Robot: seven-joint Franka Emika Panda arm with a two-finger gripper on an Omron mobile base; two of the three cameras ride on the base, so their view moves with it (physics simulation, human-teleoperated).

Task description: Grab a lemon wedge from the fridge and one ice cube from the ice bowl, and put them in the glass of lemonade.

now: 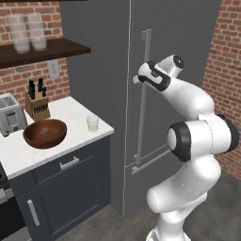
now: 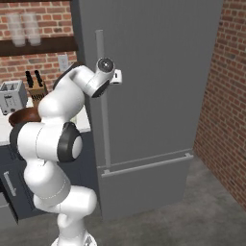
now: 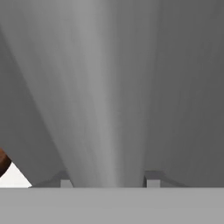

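The dark grey fridge (image 1: 103, 70) (image 2: 153, 72) stands closed, so the lemon wedge is hidden. My gripper (image 1: 141, 79) is at the upper part of the fridge's long light grey handle (image 1: 143, 108) (image 2: 103, 125). In the hand view the handle (image 3: 109, 109) runs up between the two fingertips (image 3: 66, 183), which sit against its sides; my gripper (image 3: 108, 181) is shut on it. The brown wooden ice bowl (image 1: 45, 133) (image 2: 19, 116) and the small glass of lemonade (image 1: 92, 123) stand on the white counter (image 1: 70, 141) left of the fridge. I cannot make out an ice cube in the bowl.
A toaster (image 1: 10, 115) and a knife block (image 1: 37, 104) stand at the back of the counter. Frosted jars (image 1: 28, 33) sit on a dark shelf above. A brick wall (image 1: 226, 70) closes the right side, with grey floor in front of the fridge.
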